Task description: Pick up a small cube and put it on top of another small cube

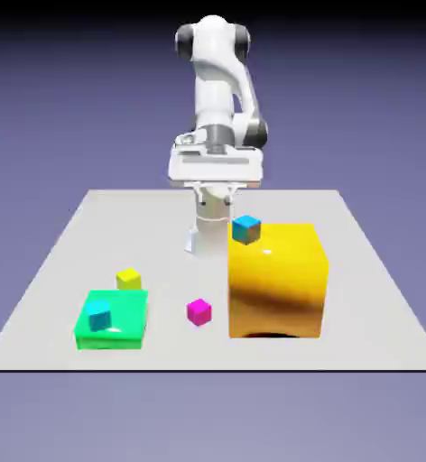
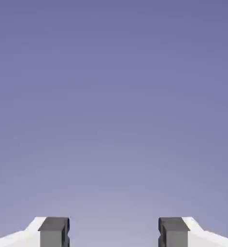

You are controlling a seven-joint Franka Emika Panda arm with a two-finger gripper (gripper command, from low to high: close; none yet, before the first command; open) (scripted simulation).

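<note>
Hand view: two grey fingertips (image 2: 53, 231) stand wide apart at the bottom edge, nothing between them; only plain blue-violet backdrop fills the frame ahead. The gripper (image 2: 113, 232) is open and empty.

Exterior view: the gripper (image 1: 213, 188) hangs under the wrist at the far side of the table (image 1: 45, 271), above the surface; its fingers are hard to separate from the white arm base behind them. No cube touches it.

Small cubes, placed from the fingers:
- Blue cube (image 1: 246, 229): nearest, just toward the exterior view's right and lower, resting on the top far-left corner of the yellow block (image 1: 278, 284).
- Magenta cube (image 1: 199, 311): on the table, well in front of the fingers, just beside the yellow block's left face, apart from it.
- Yellow cube (image 1: 129, 279): on the table, toward the exterior view's left and nearer the camera, just behind the green block (image 1: 113, 320).
- Cyan cube (image 1: 97, 314): farthest from the fingers, sitting on the green block's top.

No small cube is stacked on another.
</note>
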